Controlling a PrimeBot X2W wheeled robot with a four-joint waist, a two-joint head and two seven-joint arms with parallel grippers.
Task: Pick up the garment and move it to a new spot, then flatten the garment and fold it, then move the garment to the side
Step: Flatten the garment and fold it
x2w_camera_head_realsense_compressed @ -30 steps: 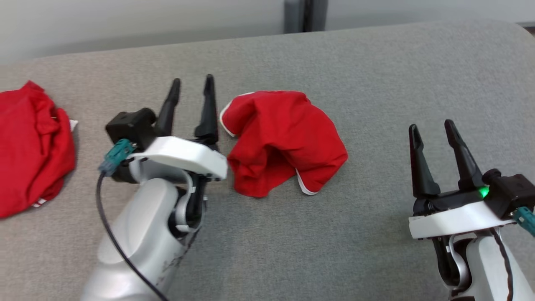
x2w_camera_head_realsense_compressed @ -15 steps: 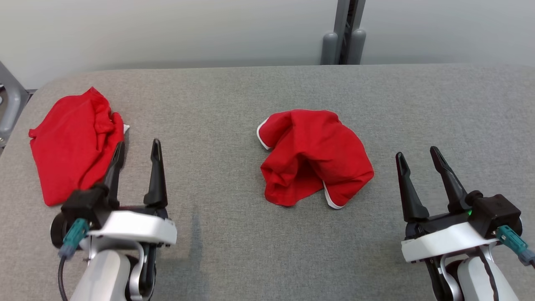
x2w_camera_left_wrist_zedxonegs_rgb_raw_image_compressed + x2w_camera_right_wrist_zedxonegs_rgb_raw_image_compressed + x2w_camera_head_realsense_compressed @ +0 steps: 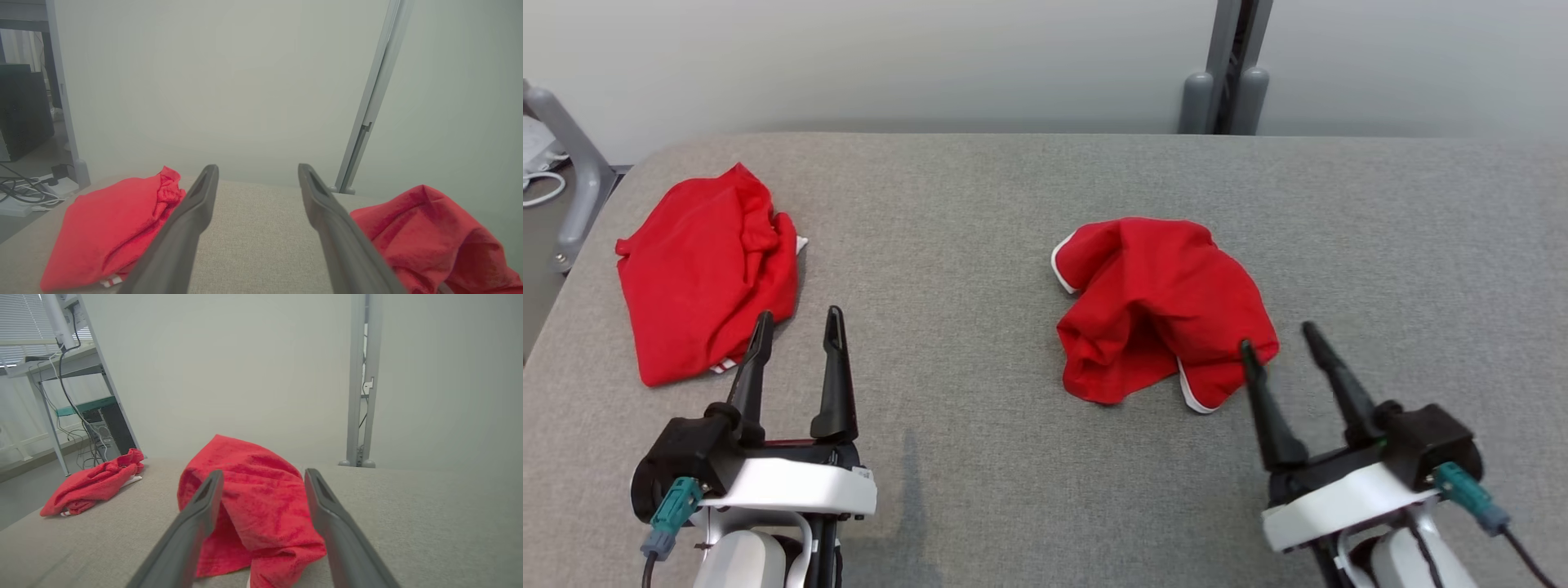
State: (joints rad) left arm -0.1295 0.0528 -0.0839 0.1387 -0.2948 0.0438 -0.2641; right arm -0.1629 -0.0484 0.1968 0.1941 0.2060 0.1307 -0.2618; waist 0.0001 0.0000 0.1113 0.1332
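A crumpled red garment with white trim lies mid-table on the grey cloth surface. My right gripper is open just off its near right edge, its left fingertip at the cloth's hem; nothing is held. In the right wrist view the garment rises between and beyond the open right gripper. My left gripper stands open and empty at the lower left, well apart from it. In the left wrist view, the left gripper shows bare table between its fingers, with the garment to the right.
A second red garment lies bunched at the table's far left, just beyond my left fingertips, and appears as that same second garment in both wrist views. The grey table ends at a pale wall with a grey post. A metal leg stands off the left edge.
The head camera has lifted and shifted. My left arm has drawn back from beside the middle garment to the lower left. My right gripper has moved in to the garment's near right edge.
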